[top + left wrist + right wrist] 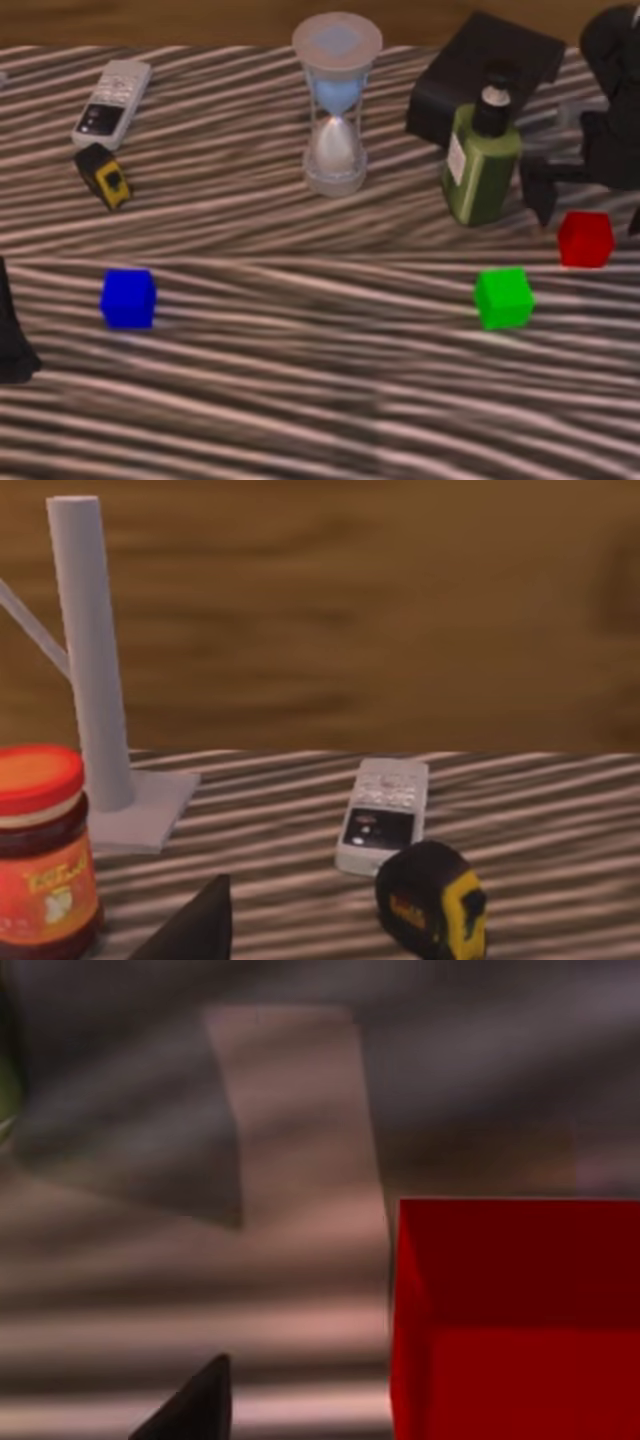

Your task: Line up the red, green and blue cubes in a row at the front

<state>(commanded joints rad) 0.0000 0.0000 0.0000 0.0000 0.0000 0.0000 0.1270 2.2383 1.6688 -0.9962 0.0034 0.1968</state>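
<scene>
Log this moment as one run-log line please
right gripper: at small red cube, table's right | small green cube: apart, nearer front | small blue cube: left | left arm: parked, left edge

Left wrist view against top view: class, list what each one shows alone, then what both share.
Only the left wrist view shows a red-lidded jar and a white post on a flat base. Only the top view shows the red cube, green cube, blue cube, hourglass and olive-green pump bottle. Both show the white remote and the black-and-yellow block.
</scene>
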